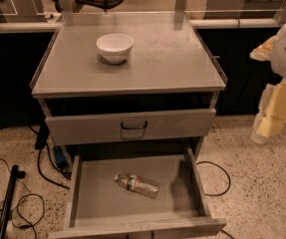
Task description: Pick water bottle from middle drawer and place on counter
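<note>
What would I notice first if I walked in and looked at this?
First comes the pulled-out drawer at the bottom, with a water bottle lying on its side in the middle of its floor. Next is a white bowl toward the back left of the grey counter. The robot's pale claw hangs at the right edge, beside the cabinet and touching nothing.

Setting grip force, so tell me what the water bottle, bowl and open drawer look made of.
Water bottle: clear plastic, see-through body. Bowl: glossy white, probably ceramic, possibly plastic. Open drawer: matte grey, likely painted sheet metal, thin walls. The gripper hangs right of the cabinet.
</note>
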Robot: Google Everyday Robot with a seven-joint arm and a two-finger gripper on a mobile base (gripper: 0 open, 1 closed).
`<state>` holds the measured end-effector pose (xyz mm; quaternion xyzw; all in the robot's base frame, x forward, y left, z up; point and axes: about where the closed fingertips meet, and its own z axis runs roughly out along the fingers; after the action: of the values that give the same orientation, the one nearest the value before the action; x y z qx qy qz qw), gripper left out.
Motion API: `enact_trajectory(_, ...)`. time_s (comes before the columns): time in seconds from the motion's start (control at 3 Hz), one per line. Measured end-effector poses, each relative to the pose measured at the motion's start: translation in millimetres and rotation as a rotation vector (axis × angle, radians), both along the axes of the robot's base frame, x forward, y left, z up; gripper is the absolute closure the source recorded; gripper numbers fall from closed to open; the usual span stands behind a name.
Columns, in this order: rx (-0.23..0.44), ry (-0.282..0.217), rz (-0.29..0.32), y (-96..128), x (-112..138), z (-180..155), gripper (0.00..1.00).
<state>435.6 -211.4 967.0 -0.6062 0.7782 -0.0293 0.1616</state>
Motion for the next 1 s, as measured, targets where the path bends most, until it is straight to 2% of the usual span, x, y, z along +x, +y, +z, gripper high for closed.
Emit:
enact_trajectory(0.33,0.033,0.022,0.029,18.9,-11.4,-29.0,0.0)
enact_trajectory(0.67,0.095,0.067,0.056,42.0,-28.1,-71.0,0.0)
enact_trajectory(1.0,0.194,0.087,0.056,58.6,-39.7,-115.3,0.0)
